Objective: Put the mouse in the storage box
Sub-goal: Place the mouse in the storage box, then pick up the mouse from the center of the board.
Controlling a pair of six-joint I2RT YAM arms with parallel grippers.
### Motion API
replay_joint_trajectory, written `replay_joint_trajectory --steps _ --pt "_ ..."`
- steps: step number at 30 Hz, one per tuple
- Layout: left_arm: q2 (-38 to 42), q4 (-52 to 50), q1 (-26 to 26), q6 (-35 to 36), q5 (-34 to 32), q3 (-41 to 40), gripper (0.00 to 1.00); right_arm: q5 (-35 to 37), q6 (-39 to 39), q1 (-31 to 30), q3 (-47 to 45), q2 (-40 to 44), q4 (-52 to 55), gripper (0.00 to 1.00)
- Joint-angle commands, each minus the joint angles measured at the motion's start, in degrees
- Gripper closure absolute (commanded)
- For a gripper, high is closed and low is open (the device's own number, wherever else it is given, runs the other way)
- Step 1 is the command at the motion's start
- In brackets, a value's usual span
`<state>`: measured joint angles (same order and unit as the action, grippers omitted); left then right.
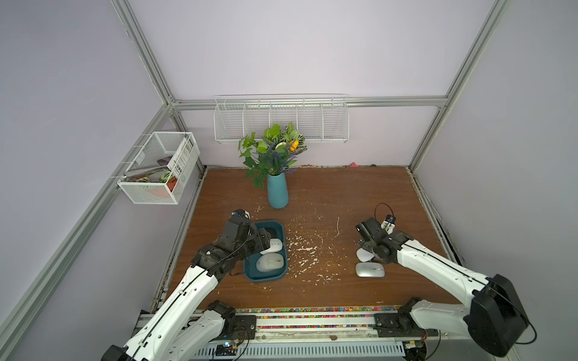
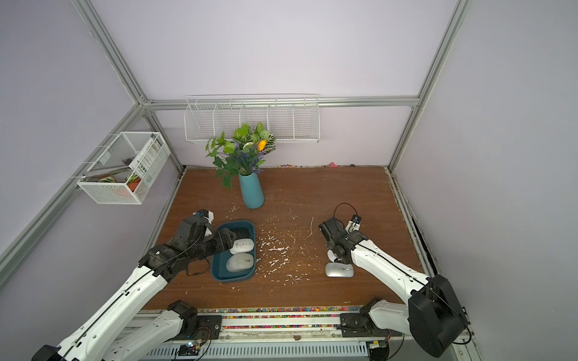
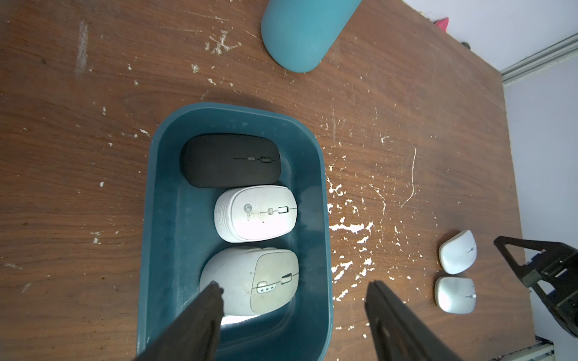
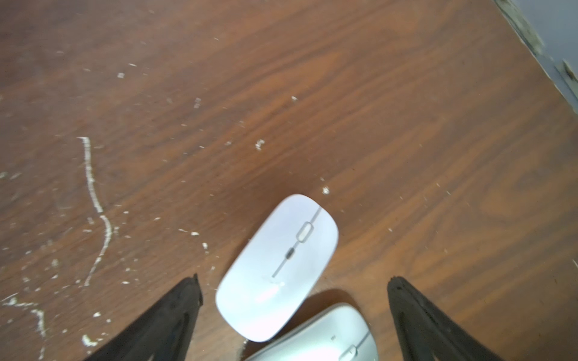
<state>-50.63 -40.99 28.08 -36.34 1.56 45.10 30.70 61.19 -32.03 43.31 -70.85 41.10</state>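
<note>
Right claw (image 4: 294, 277) spread wide over the white mouse (image 4: 275, 265); closing might snag the silver mouse (image 4: 325, 334) crowding its near side.

A teal vase (image 1: 277, 192) of flowers (image 1: 272, 149) stands upright on the scratched wooden table (image 1: 344, 190).

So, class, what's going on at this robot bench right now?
Mice are being sorted into the storage box. Three already lie in it: a black mouse, a white ribbed mouse and a large grey mouse. The left hand hangs open over the box, holding nothing. The right hand, open, hovers over a slim white mouse on the table, not gripping it; a silver mouse lies beside that one.
</note>
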Motion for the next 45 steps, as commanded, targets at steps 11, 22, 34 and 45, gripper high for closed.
replay_joint_trajectory --steps 11,22,34,45 --pt "1.28 1.66 -0.3 1.71 2.39 -0.37 0.23 -6.69 7.71 3.95 3.54 -9.61 2.15 0.02" --pt "0.99 1.97 -0.3 1.87 3.34 -0.45 0.23 -11.09 10.31 4.17 5.09 -15.18 -1.49 0.03" --pt "0.91 1.97 -0.3 1.74 3.1 -0.59 0.23 -15.34 12.06 4.09 10.65 -24.93 -0.03 0.12" --pt "0.72 2.07 -0.3 1.66 2.94 -0.67 0.23 -21.46 1.39 4.04 12.41 -27.02 -5.92 0.49"
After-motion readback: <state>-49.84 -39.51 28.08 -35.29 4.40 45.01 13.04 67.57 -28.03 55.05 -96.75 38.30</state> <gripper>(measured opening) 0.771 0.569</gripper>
